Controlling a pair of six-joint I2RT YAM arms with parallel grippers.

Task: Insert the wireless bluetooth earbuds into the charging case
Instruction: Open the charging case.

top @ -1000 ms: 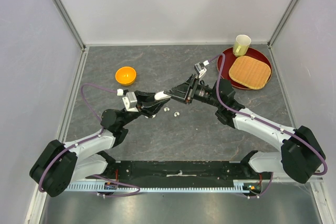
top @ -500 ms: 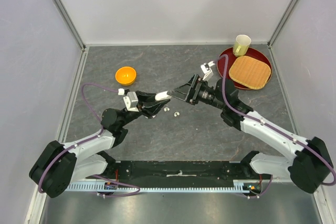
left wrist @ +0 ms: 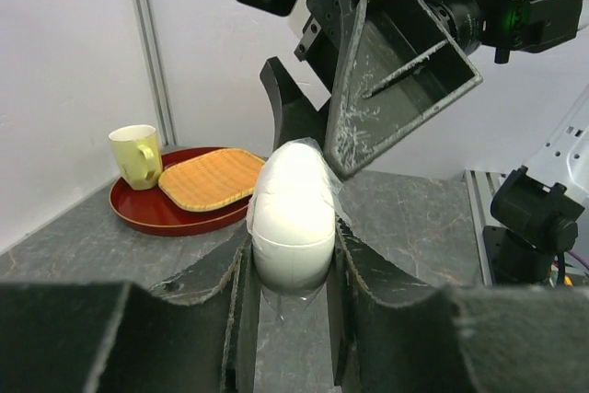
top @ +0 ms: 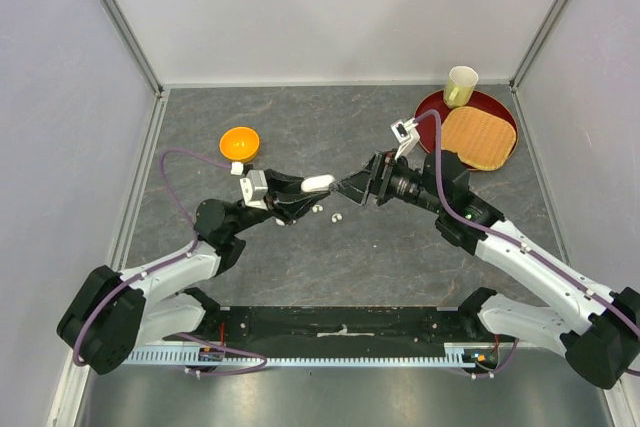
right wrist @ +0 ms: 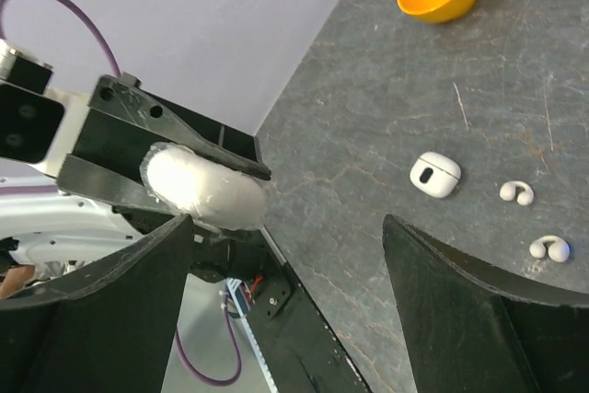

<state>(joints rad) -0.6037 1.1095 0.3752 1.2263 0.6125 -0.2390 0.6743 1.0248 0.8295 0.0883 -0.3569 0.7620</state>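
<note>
Bowl (top: 239,143) far left, cup (top: 461,86) and mat (top: 476,137) on tray (top: 495,99) far right, earbuds (top: 337,215) on table (top: 380,257) between

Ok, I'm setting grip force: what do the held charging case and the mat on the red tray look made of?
Held charging case: probably hard white plastic, smooth and semi-glossy, with soft highlights and a fine seam around it. Mat: apparently woven straw or rattan, matte tan, showing a fine weave; the exact fibre is unclear.

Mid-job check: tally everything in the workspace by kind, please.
Charging cases: 2 (one held, one loose)
Earbuds: 2 in view
Orange bowl: 1
Yellow cup: 1
Red tray: 1
Woven mat: 1
Total: 8
</note>
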